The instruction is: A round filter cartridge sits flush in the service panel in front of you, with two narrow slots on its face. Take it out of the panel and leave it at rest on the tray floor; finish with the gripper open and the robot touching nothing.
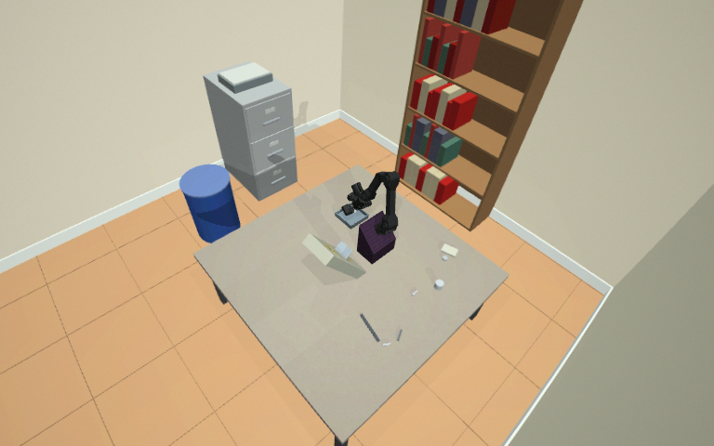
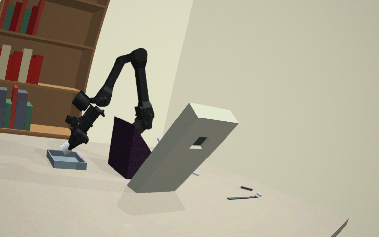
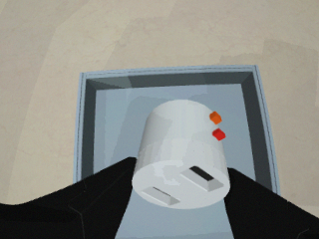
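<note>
The white round filter cartridge (image 3: 179, 149) (image 2: 64, 147) has two dark slots on its face and two small red and orange marks on its side. My gripper (image 3: 179, 170) (image 2: 70, 145) (image 1: 347, 209) is shut on it, one black finger on each side. It holds the cartridge tilted over the blue-grey tray (image 3: 87, 126) (image 2: 66, 165) (image 1: 354, 221), with its lower end about level with the tray rim. I cannot tell whether it touches the tray floor. The slanted grey service panel (image 2: 173, 159) (image 1: 330, 256) stands apart, and its socket (image 2: 200, 140) is empty.
The arm's dark purple base block (image 2: 125, 152) (image 1: 375, 242) stands between tray and panel. A dark bar (image 1: 369, 327) (image 2: 242, 197), a white cylinder (image 1: 439, 284) and a cream block (image 1: 449, 249) lie on the table. A bookshelf (image 1: 489, 105) stands behind.
</note>
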Controlling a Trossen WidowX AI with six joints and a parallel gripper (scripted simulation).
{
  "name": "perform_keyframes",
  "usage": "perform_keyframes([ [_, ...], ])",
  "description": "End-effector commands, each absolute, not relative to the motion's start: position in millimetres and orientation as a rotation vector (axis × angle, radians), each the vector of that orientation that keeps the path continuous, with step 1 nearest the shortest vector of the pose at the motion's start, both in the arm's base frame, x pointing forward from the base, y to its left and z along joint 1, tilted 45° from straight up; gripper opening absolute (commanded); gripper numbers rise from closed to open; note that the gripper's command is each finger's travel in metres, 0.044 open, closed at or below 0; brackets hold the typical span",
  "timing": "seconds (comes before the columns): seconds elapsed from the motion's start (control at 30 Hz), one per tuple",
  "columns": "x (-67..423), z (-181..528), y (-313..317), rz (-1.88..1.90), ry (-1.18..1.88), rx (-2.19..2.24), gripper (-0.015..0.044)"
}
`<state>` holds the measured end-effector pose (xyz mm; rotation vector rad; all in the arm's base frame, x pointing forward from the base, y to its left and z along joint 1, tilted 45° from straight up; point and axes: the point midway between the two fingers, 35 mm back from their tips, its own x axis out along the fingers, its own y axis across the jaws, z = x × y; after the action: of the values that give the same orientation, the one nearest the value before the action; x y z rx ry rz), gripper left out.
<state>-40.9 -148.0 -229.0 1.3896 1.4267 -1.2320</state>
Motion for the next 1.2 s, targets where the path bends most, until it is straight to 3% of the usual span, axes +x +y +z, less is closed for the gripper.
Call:
perform_keyframes([
  [0.0,-41.7,-237.4,-138.0,-1.233,1.431,1.385,0.0000],
  [0.17,-41.7,-242.9,-130.6,-1.233,1.431,1.385,0.0000],
  [0.73,-40.8,-240.7,-131.6,-1.228,1.432,1.395,0.0440],
  [1.17,-39.1,-199.7,-172.7,-1.225,1.436,1.392,0.0440],
])
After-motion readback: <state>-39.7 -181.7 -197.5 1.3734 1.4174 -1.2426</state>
